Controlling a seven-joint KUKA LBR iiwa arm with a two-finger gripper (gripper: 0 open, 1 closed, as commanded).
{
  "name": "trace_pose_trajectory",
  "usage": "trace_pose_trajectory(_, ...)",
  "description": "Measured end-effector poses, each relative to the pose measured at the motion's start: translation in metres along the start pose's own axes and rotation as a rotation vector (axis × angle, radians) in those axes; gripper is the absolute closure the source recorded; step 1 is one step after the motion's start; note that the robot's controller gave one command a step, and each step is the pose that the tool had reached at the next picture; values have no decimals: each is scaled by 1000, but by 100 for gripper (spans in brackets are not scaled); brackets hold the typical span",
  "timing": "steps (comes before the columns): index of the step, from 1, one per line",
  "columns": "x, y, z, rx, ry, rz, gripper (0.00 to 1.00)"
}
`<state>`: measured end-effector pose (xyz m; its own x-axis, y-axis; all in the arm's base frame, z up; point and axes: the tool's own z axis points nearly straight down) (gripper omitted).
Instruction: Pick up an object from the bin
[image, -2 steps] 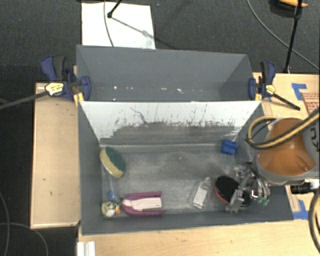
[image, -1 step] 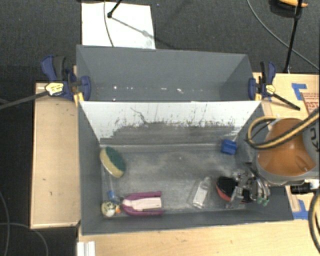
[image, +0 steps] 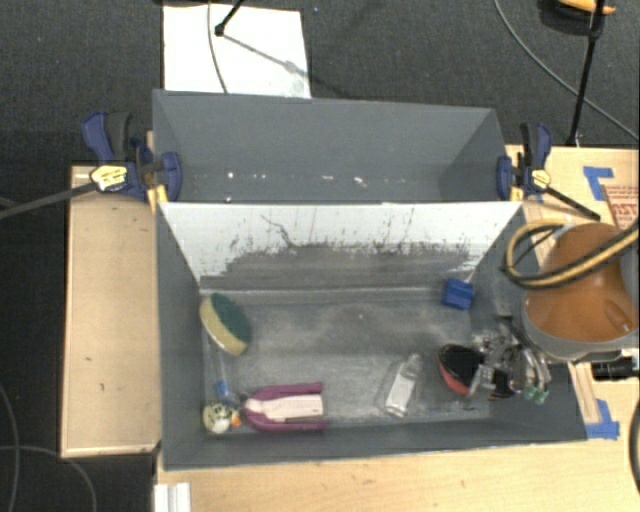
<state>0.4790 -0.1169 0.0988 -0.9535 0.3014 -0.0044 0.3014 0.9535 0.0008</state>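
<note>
The black-and-red object (image: 455, 368), near right beside the gripper (image: 497, 372), is judged light and stiff, best taken across its width; the gripper's state cannot be told.

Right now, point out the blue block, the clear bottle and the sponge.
blue block (image: 457, 294), camera view, top face.
clear bottle (image: 401, 388), camera view, body.
sponge (image: 233, 320), camera view, green face.
</note>
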Motion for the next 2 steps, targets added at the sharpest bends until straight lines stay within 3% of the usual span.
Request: trace_pose_trajectory(2,-2,0,-64,0,0,-2,100)
